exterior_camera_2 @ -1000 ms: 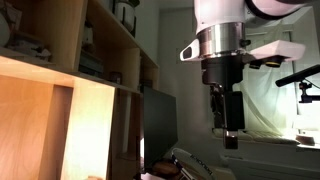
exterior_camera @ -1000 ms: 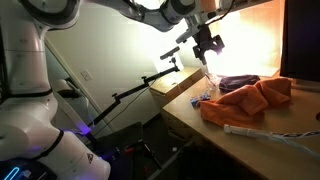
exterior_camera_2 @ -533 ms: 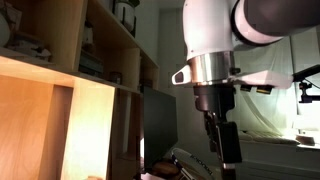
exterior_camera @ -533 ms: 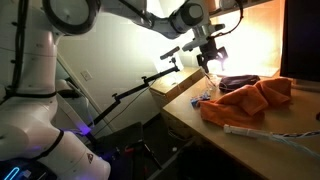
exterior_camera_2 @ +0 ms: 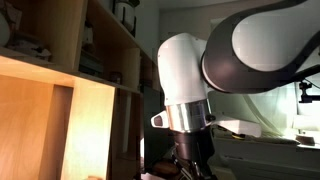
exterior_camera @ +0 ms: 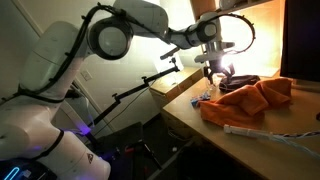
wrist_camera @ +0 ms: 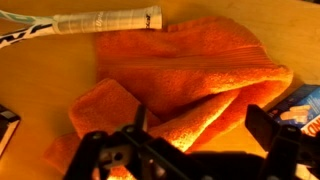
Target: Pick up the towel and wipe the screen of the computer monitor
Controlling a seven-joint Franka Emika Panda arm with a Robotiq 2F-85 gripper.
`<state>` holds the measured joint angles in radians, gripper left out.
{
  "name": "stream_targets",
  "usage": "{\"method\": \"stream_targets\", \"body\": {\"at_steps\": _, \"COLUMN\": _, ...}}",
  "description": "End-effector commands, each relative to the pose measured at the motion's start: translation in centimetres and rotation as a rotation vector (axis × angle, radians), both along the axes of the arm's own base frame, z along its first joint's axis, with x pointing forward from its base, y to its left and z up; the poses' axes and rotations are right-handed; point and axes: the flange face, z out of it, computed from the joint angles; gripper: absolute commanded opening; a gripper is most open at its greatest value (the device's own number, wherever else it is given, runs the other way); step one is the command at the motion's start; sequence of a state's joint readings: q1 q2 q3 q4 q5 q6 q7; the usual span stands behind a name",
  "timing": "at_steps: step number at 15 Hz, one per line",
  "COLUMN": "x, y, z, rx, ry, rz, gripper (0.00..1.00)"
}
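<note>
The gripper (exterior_camera: 218,72) hangs over the table (exterior_camera: 197,126) with its jaws released and spread wide, holding nothing. In the wrist view the gripper (wrist_camera: 200,128) shows its two dark fingers (wrist_camera: 268,122) at the bottom of the picture, and the towel (wrist_camera: 190,75) lies in the gap under them. Whether the fingertips touch the cloth cannot be told.

The towel (exterior_camera: 250,98) is a large orange-red cloth, crumpled into thick folds and lying flat on the wood. In an exterior view it sits in from the table's near edge, between that edge and the computer monitor (exterior_camera: 303,40). The monitor stands as a dark upright panel at the table's far edge, apart from the gripper. The gripper is above the end of the towel that lies farther from the monitor.

A long white racket handle (wrist_camera: 100,20) with dark print lies on the table just beside the towel, along one side of it. In an exterior view the same handle (exterior_camera: 250,133) lies between the towel and the near edge. A small blue and white box (wrist_camera: 305,105) sits at the towel's other side, close to one finger. A dark purple bundle (exterior_camera: 240,80) rests just behind the towel, toward the far edge.

In an exterior view the arm's thick white body (exterior_camera_2: 190,75) fills most of the picture beside wooden shelves (exterior_camera_2: 100,60), and the gripper's dark lower end shows at the bottom.
</note>
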<state>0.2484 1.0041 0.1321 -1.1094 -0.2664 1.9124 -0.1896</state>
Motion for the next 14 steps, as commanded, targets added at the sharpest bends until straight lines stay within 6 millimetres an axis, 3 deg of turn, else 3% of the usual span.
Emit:
{"method": "stream_targets", "body": {"at_steps": 1, "x": 1.5, "y": 1.0, "z": -1.3, "rx": 0.006, "ry": 0.042, "rz": 0.037, "gripper": 1.00}}
{"method": "stream_targets", "body": {"at_steps": 8, "x": 1.6, "y": 0.4, "z": -4.9, "rx": -0.001, "ry": 0.151, "rz": 0.080, "gripper": 1.00}}
{"method": "stream_targets", "body": {"at_steps": 11, "x": 1.5, "y": 0.0, "z": -5.5, "rx": -0.012, "ry": 0.165, "rz": 0.082, "gripper": 1.00}}
{"method": "stream_targets", "body": {"at_steps": 14, "x": 3.5, "y": 0.6, "z": -5.0, "rx": -0.019, "ry": -0.010, "rz": 0.090, "gripper": 1.00}}
